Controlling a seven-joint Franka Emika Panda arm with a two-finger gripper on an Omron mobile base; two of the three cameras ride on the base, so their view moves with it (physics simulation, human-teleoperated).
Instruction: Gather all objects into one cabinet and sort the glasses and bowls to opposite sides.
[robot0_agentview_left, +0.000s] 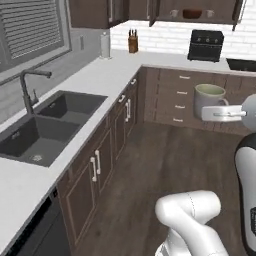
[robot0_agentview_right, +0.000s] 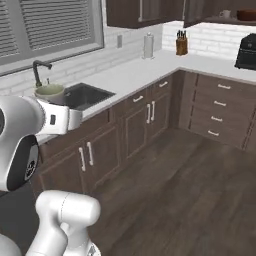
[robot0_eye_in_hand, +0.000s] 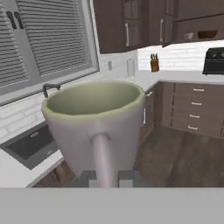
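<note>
A pale mug (robot0_eye_in_hand: 96, 118) with a greenish-cream inside hangs upright in the air over the wood floor. My gripper (robot0_eye_in_hand: 108, 178) is shut on its loop handle, which runs down between the two fingertips. The same mug (robot0_agentview_left: 210, 96) shows at mid-height in front of the base drawers, and again beside the sink (robot0_agentview_right: 49, 92). The dark wall cabinet (robot0_agentview_left: 220, 19) stands open far ahead, above the back counter. On its shelf sit the brown wooden bowl (robot0_agentview_left: 192, 13) and two small mugs, one on the left (robot0_agentview_left: 173, 13) and one on the right (robot0_agentview_left: 210, 13).
A long pale counter (robot0_agentview_left: 100, 80) with a dark double sink (robot0_agentview_left: 45, 125) and faucet (robot0_agentview_left: 27, 90) runs along the left. A knife block (robot0_agentview_left: 132, 42), a paper towel roll (robot0_agentview_left: 105, 46) and a black toaster oven (robot0_agentview_left: 206, 46) stand on the back counter. Base drawers (robot0_agentview_left: 180, 97) close off the corner.
</note>
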